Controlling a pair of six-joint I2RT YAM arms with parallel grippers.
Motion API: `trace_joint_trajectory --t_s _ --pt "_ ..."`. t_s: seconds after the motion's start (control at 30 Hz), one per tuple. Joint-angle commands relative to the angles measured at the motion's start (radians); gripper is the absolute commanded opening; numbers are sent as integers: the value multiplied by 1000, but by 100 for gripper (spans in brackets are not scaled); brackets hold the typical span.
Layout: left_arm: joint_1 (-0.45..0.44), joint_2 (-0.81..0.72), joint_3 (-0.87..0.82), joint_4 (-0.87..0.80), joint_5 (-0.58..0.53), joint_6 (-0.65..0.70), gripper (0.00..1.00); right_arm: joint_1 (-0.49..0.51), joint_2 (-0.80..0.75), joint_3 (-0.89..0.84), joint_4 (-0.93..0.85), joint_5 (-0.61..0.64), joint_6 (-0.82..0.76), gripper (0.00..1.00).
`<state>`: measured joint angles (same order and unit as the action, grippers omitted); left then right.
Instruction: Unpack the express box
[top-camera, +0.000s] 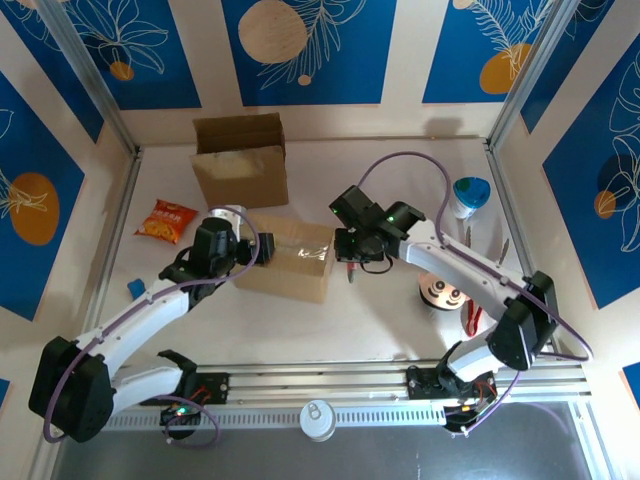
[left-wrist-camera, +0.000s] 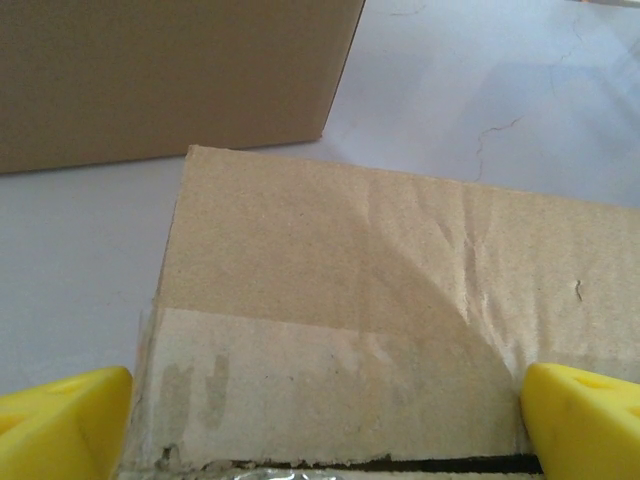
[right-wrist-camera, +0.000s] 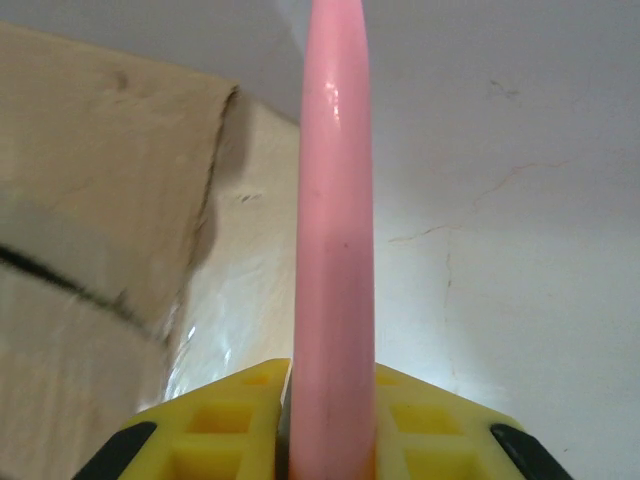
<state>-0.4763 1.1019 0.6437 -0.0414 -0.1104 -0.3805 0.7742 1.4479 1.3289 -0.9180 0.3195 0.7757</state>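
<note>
Nearest the overhead lens, a can (top-camera: 320, 421) stands at the near edge between the two arm bases, clear of the work. Mid-table lies the express box (top-camera: 290, 258), its tape slit along the seam, with the left gripper (top-camera: 262, 248) at its left end and the right gripper (top-camera: 350, 262) just off its right end. An open carton (top-camera: 240, 160) sits behind it, and a snack packet (top-camera: 166, 220) lies to the left, well apart. Judgement: the box is flanked so that one arm could steady it while the other slit the seal.

Left wrist view: the left gripper (left-wrist-camera: 325, 445) has its jaws spread wide, with one yellow fingertip (left-wrist-camera: 62, 425) by the left edge of the express box (left-wrist-camera: 380, 280) and the other over its top. The taped top runs between them. Whether the pads press the cardboard cannot be told. The spread suits bracing the box against sliding.

Right wrist view: the right gripper (right-wrist-camera: 332, 425) is clamped on a pink tool (right-wrist-camera: 335, 200). The tool projects straight ahead and runs out of the top of the frame. The express box (right-wrist-camera: 90, 200) lies to its left, apart from it, on the bare table (right-wrist-camera: 520, 220). Judgement: the tool is held lengthwise so its tip could be driven along the tape. The seam is already cut, and the next move calls for laying the tool on the table right of the box.
</note>
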Motion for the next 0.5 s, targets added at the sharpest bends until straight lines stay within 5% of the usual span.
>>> trace_joint_trajectory --t_s 0.0,0.27,0.47 --pt "-2 36 -44 -105 -45 -4 97 -20 -97 -27 -29 -111 -11 0" --pt "-2 84 -5 -140 -31 -18 97 -150 -289 -200 107 -541 -22 0" --pt "-2 114 14 -166 -22 -26 97 -167 -278 -231 109 -642 -42 0"
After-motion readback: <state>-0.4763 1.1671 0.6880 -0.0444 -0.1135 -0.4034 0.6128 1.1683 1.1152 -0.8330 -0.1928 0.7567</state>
